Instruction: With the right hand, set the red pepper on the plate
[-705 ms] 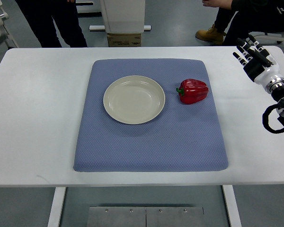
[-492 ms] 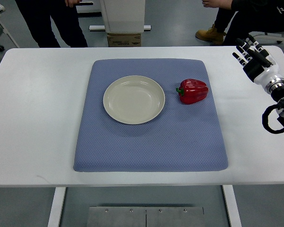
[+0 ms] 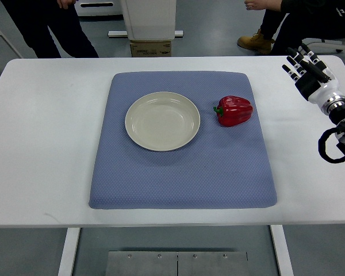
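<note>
While its fingers [image 3: 295,59] stay loosely spread and empty, the right hand [image 3: 306,70] hovers well right of the red pepper [image 3: 234,110], which lies just right of the plate [image 3: 163,121].

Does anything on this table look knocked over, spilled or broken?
Nothing stands out. The red pepper lies whole on the blue mat, just right of the empty plate, not touching it. The right hand is off at the table's right edge, fingers relaxed, holding nothing.
</note>
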`<state>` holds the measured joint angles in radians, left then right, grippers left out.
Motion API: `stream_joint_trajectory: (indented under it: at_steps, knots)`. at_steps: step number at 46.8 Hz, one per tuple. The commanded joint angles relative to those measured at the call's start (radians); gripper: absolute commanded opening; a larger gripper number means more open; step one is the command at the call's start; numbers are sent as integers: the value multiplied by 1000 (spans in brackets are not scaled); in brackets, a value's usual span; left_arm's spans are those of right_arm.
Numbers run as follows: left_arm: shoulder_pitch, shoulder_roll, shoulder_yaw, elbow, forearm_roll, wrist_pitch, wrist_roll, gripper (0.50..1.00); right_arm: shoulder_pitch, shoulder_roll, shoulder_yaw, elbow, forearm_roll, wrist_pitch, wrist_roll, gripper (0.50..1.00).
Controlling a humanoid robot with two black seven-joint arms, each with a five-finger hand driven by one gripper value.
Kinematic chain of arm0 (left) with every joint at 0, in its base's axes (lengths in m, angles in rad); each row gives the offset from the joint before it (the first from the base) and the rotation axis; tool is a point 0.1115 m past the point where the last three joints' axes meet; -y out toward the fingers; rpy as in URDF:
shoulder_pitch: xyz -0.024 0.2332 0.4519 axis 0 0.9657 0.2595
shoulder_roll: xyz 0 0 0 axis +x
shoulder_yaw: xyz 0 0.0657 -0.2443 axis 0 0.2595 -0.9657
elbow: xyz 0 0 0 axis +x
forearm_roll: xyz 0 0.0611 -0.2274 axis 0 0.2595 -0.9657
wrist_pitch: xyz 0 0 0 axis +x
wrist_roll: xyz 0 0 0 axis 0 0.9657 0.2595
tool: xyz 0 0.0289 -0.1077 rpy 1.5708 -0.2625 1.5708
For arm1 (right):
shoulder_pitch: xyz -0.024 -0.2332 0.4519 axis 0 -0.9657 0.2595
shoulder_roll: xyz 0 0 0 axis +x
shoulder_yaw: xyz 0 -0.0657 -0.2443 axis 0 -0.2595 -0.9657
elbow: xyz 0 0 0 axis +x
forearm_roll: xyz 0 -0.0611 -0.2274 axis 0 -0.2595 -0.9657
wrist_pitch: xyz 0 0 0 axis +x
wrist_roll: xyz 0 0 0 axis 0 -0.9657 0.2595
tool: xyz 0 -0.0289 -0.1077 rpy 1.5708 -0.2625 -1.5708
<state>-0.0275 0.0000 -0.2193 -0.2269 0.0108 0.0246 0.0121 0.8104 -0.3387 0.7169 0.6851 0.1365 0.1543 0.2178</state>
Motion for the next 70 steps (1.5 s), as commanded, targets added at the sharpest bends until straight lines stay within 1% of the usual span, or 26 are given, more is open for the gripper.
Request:
stream_joint_trajectory:
  at_steps: [1, 14, 30, 33, 37, 43, 49, 54, 58, 61, 64, 66, 70]
  knots:
    - [0, 0, 0, 0, 0, 0, 0, 1000, 1, 6, 1, -1, 0, -1, 0, 1000]
    - [0, 0, 0, 0, 0, 0, 0, 1000, 3, 23, 1, -32, 0, -2, 3, 1000]
    - [0, 0, 0, 0, 0, 0, 0, 1000, 4, 24, 1, -41, -8, 5, 2, 1000]
    - [0, 0, 0, 0, 0, 0, 0, 1000, 1, 29, 1, -44, -8, -4, 2, 1000]
    - [0, 0, 0, 0, 0, 0, 0, 1000, 6, 63, 1, -52, -9, -4, 2, 1000]
    - [0, 0, 0, 0, 0, 0, 0, 1000, 10, 89, 10, -78, -8, -2, 14, 1000]
    - [0, 0, 0, 0, 0, 0, 0, 1000, 4, 92, 13, -82, -8, -2, 12, 1000]
    - [0, 0, 0, 0, 0, 0, 0, 1000, 4, 83, 18, -82, -6, 11, 14, 1000]
    - [0, 0, 0, 0, 0, 0, 0, 1000, 6, 78, 18, -93, -6, 10, 26, 1000]
    - [0, 0, 0, 0, 0, 0, 0, 1000, 9, 76, 18, -104, -6, 11, 54, 1000]
    - [0, 0, 0, 0, 0, 0, 0, 1000, 10, 69, 15, -99, -9, 19, 90, 1000]
    - [0, 0, 0, 0, 0, 0, 0, 1000, 12, 55, 12, -95, -11, 36, 101, 1000]
    - [0, 0, 0, 0, 0, 0, 0, 1000, 12, 18, 3, -72, -12, 94, 95, 1000]
